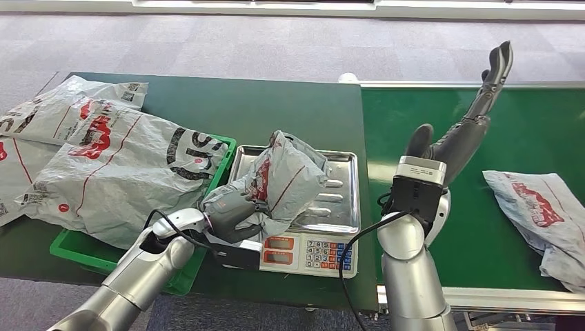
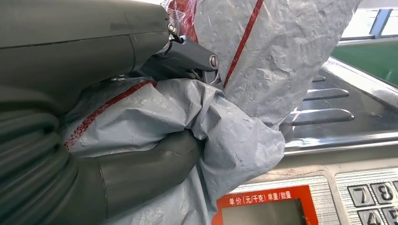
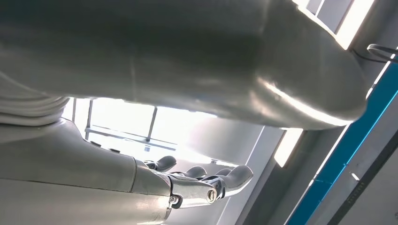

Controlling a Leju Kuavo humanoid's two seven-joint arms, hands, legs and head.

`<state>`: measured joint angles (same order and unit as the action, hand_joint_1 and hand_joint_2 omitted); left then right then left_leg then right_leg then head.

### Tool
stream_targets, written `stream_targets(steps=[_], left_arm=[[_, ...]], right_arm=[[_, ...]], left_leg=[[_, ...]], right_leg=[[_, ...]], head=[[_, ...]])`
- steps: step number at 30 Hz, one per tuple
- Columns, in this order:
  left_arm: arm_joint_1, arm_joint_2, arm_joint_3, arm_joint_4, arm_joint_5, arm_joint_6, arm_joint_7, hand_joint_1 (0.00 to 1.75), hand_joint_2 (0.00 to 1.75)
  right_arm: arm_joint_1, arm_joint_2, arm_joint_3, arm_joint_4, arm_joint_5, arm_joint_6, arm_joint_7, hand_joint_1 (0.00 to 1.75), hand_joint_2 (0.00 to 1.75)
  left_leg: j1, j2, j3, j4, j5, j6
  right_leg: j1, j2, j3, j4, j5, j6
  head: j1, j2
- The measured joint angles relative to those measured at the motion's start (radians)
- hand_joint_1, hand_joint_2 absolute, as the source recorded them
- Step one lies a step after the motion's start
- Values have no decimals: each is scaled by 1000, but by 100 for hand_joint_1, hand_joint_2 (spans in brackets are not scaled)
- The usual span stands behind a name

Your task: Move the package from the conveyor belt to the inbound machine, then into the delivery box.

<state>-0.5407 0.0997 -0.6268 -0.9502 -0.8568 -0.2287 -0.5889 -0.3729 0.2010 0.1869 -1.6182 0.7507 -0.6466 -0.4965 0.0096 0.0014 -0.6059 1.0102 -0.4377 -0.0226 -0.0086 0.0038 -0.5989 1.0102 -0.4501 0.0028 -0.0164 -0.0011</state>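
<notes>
Grey package (image 1: 286, 176) on scale tray (image 1: 341, 200), near edge bunched between left hand (image 1: 231, 215) thumb and fingers (image 2: 187, 54). Right hand (image 1: 469, 117) raised right of scale tray, fingers extended, holding nothing. Second package (image 1: 541, 214) on conveyor belt (image 1: 483, 227).

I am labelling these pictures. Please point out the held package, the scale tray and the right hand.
held package (image 1: 293, 172), head view, crumpled grey upper side
scale tray (image 1: 341, 196), head view, bare ribbed metal
right hand (image 1: 462, 131), head view, raised dark palm
</notes>
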Motion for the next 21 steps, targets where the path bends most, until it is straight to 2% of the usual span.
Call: stream_targets(steps=[5,9,12,15,18,21], left_arm=[[9,4,0,-12,5,30,2,175,175],[47,4,35,-96,63,186,12,175,175],[72,-14,138,-230,191,309,51,175,175],[75,-44,306,-397,294,425,119,175,175],[67,-58,442,-498,198,548,179,175,175],[68,-68,515,-531,50,655,212,175,175]], right_arm=[[0,0,0,0,0,0,1,0,0],[6,-1,0,-8,5,-1,6,0,0],[27,-1,0,-29,17,-1,9,0,0],[55,-1,0,-45,23,-12,2,0,0],[68,-1,0,-49,22,-26,-6,0,0],[71,-1,0,-49,21,-32,-10,0,0]], left_leg=[[0,0,0,0,0,0],[0,1,-1,0,0,0],[0,0,-2,0,0,0],[0,1,-3,0,0,0],[0,2,-2,0,0,0],[1,0,-3,0,0,0]], right_leg=[[0,0,0,0,0,0],[0,0,-2,0,0,0],[0,0,-3,0,0,0],[0,1,-3,0,0,0],[0,1,-3,0,0,0],[1,-1,-2,0,-1,-1]], head=[[0,0],[0,0],[0,0],[0,0],[0,0],[0,0]])
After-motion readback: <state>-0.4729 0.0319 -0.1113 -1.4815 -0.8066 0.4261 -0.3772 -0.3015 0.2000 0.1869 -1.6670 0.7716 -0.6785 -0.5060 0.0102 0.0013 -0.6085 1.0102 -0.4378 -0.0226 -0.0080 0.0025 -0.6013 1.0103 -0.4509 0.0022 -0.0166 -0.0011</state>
